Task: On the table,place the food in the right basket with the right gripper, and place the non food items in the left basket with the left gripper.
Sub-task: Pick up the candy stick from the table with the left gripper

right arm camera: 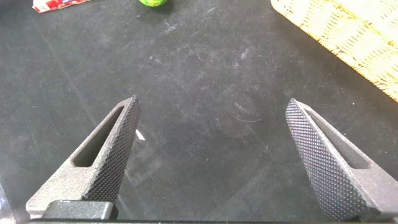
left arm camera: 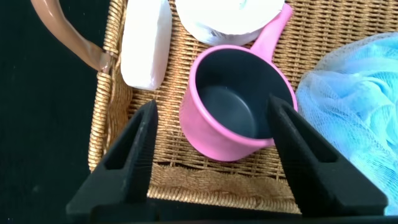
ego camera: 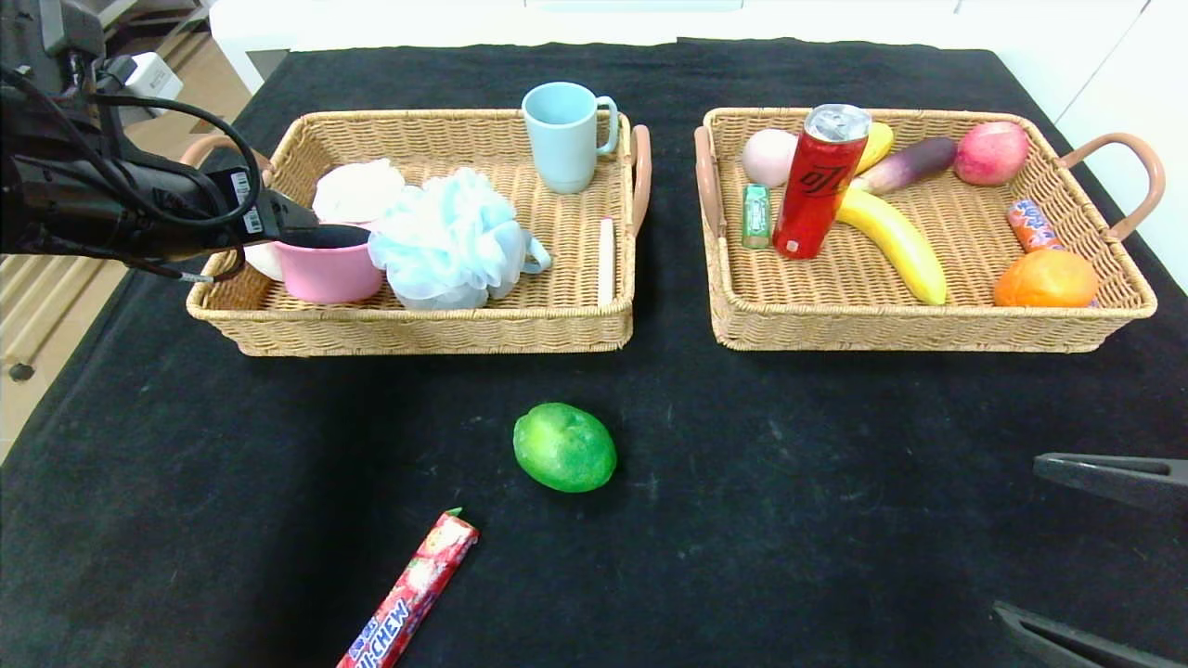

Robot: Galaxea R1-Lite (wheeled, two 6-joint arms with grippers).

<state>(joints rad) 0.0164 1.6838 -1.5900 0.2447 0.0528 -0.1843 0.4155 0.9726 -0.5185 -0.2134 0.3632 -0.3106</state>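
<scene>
Pink plastic, a small saucepan-shaped cup point(left arm camera: 236, 106) with a stub handle, sits upright in the left basket point(ego camera: 418, 320), at its near-left corner, touching the blue mesh bath puff point(ego camera: 450, 239) on one side and a white bar point(left arm camera: 146, 43) lying just beside it on the other. Judged light, rigid, thin-walled; the rim is the natural hold, one finger inside and one out.

Left gripper point(left arm camera: 211, 140) hangs right over that cup. Fingers are spread wide, one over the wicker outside the cup wall, the other over the far rim; whether that one grazes the rim cannot be told. Nothing is pinched between them; the cup stands on the basket floor on its own.

Right gripper point(right arm camera: 214, 155) low at the near-right of the black table point(ego camera: 789, 482), jaws fully apart, empty, only cloth beneath.

Left on the table: a green lime-like fruit point(ego camera: 564, 446), centre front, and a red Hi-Chew stick point(ego camera: 408, 594) nearer the front edge. Both food, so for the right basket point(ego camera: 928, 329). Fruit looks firm, rounded, likely to roll; grip across its short width. Candy stick is flat, light, slick-wrapped; pinch across the narrow sides.
</scene>
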